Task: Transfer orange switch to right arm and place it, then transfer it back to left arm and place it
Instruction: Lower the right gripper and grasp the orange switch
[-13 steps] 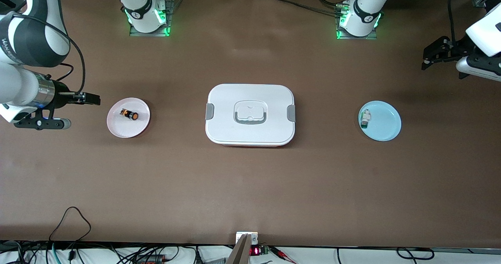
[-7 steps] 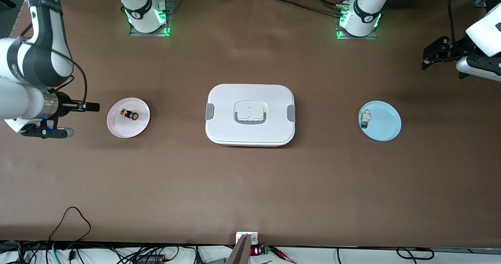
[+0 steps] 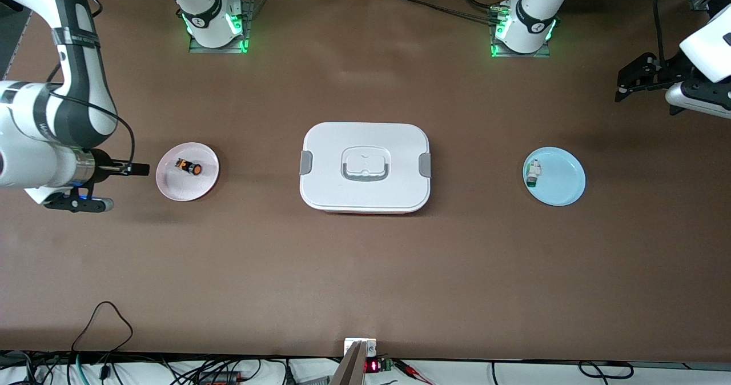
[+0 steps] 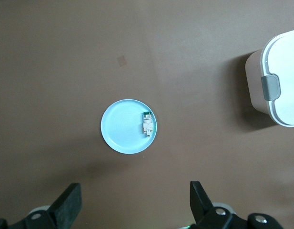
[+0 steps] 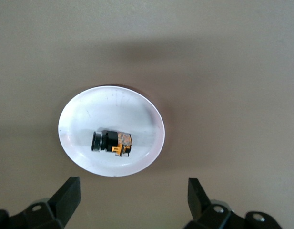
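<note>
The orange switch (image 3: 189, 167) lies on its side on a pink plate (image 3: 180, 186) toward the right arm's end of the table. In the right wrist view the orange switch (image 5: 112, 141) rests on that plate (image 5: 113, 107), its orange terminal end showing. My right gripper (image 3: 140, 169) hangs open and empty over the table just beside the plate; the right gripper (image 5: 132, 198) has its fingers wide apart. The white box (image 3: 331, 168) stands mid-table. My left gripper (image 3: 623, 85) waits open over the table's left-arm end, and the left gripper (image 4: 135, 200) holds nothing.
A light blue plate (image 3: 562, 179) with a small white-and-green part (image 3: 533, 173) sits toward the left arm's end; the same blue plate (image 4: 120, 129) and the box's corner (image 4: 280, 86) show in the left wrist view. Cables run along the table edge nearest the front camera.
The right arm has swung so its gripper has shifted level with the pink plate, still beside it. The left arm, switch and box have not moved.
</note>
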{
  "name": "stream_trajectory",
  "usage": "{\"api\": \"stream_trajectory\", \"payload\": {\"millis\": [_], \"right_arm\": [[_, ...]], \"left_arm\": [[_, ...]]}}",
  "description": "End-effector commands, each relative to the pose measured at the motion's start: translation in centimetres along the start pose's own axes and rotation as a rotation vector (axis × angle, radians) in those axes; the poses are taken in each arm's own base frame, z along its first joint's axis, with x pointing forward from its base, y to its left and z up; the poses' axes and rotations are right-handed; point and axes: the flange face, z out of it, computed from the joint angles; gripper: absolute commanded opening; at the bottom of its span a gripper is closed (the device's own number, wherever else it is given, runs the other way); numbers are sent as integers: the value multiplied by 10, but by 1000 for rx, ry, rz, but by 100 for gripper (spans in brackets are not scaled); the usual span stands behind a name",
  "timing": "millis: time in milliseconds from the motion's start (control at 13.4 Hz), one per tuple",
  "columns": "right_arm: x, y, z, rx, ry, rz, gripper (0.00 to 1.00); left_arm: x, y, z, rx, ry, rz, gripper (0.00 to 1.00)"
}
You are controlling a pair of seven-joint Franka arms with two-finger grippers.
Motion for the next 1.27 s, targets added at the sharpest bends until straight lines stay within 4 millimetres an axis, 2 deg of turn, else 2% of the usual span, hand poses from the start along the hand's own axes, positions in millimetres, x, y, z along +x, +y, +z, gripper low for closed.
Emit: {"api": "stream_trajectory", "payload": {"millis": [0,374,673,897,1196], "right_arm": [[-16,-13,12,10,25,14,100],[-25,-20,31,29,18,61,100],[-35,-21,65,37,65,64,100],[-37,-22,78,40,75,85,100],[-40,-33,100,37,100,116,100]], "left_arm": [[-1,1,-8,24,4,9,100],[-1,0,-8,22,3,7,100],[-1,1,-8,24,4,9,100],[-1,1,-8,23,5,9,100],[-1,1,-8,23,5,9,100]]}}
